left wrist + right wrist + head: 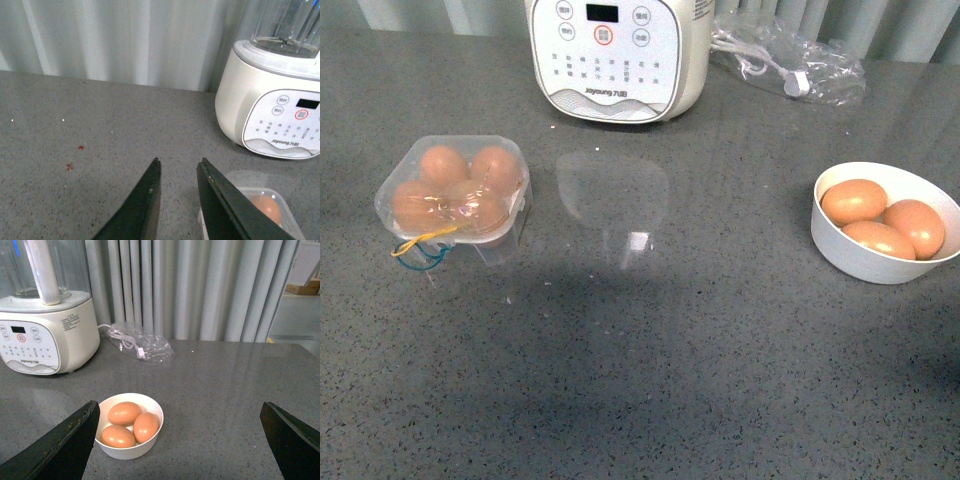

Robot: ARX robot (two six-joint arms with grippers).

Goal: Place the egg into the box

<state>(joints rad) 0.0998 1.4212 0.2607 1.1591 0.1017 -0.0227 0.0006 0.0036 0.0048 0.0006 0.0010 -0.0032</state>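
Note:
The box (455,190), a small clear plastic egg case, sits at the table's left with one brown egg in each of its four holes (444,163). Yellow and blue elastic bands (420,250) lie at its near corner. Three more brown eggs (853,201) lie in a round white bowl (850,255) at the right. Neither gripper shows in the front view. My left gripper (180,162) is slightly open and empty, above bare table beside the box (280,200). My right gripper (180,407) is wide open and empty, in front of the bowl (129,450) and its eggs (124,413).
A white blender base (618,55) with a control panel stands at the back centre; it also shows in the left wrist view (272,112) and the right wrist view (47,335). A clear plastic bag with a cable (790,60) lies at the back right. A grey curtain hangs behind the table.

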